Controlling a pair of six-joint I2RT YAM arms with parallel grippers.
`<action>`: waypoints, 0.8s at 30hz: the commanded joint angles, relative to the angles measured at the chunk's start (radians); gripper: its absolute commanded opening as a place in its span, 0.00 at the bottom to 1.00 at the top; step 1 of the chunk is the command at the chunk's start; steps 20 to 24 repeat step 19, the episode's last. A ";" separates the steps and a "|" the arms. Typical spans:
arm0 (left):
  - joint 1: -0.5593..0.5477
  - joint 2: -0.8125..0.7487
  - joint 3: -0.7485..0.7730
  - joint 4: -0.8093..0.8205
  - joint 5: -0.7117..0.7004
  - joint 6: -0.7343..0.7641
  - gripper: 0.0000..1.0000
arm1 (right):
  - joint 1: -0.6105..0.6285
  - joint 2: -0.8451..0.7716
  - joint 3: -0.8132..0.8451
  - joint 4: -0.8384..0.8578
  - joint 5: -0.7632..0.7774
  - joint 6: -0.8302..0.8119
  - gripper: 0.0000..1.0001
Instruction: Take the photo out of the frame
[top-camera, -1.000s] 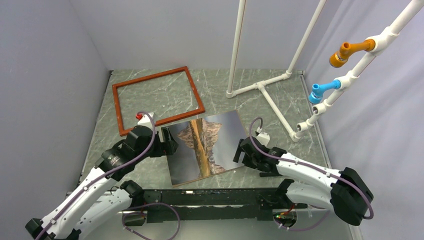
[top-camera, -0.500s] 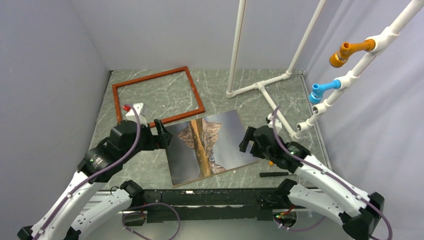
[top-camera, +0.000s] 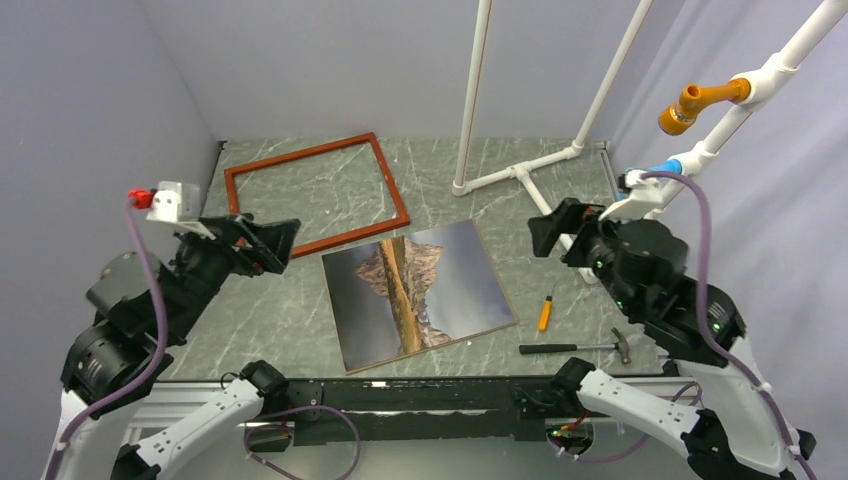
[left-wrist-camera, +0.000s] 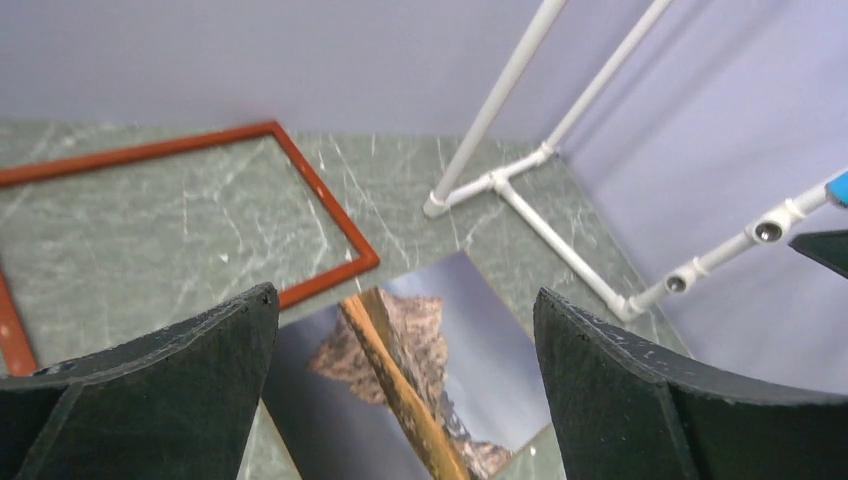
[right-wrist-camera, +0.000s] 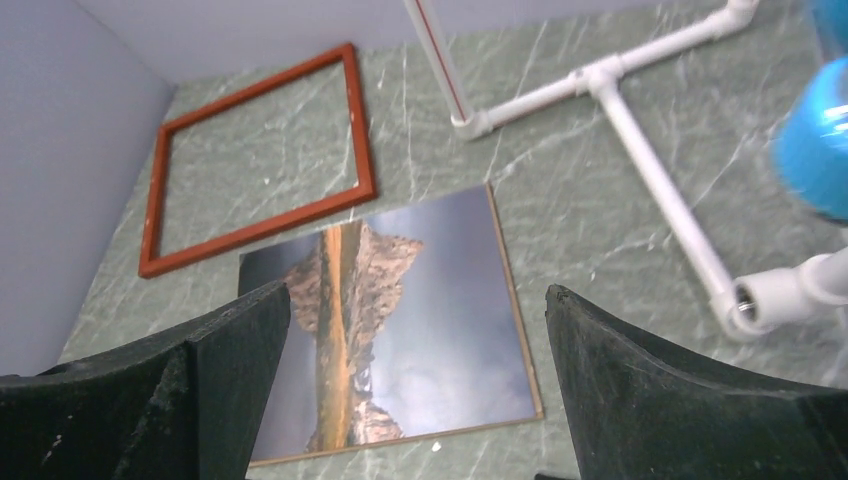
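Top cam: fixed, high behind the arm bases, looking down on the whole table (top-camera: 430, 180). Wrist cams: both high, angled forward-down between their own fingers (left-wrist-camera: 150, 400). All three views share photo (top-camera: 415, 295), frame (top-camera: 393, 180) and white pipe stand (top-camera: 520, 172).

Both arms are raised high, the left end effector (top-camera: 274, 243) and right end effector (top-camera: 546, 226) each spread wide.

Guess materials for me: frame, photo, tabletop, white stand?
The frame: looks like wood with a reddish-brown matte stain; painted composite is possible.
The photo: print on a rigid board, apparently. It lies flat, shows a thin tan edge and a slight sheen.
The table: green marble look with white veins, possibly printed laminate.
The white stand: likely PVC pipe, given the tee fittings.
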 joint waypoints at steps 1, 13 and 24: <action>0.003 -0.051 0.019 0.107 -0.069 0.082 1.00 | -0.002 -0.059 0.076 0.023 0.057 -0.169 1.00; 0.002 -0.207 -0.084 0.251 -0.091 0.116 0.99 | 0.000 -0.151 0.149 0.042 0.132 -0.318 1.00; 0.003 -0.185 -0.048 0.209 -0.088 0.123 0.99 | -0.001 -0.168 0.143 0.014 0.097 -0.282 1.00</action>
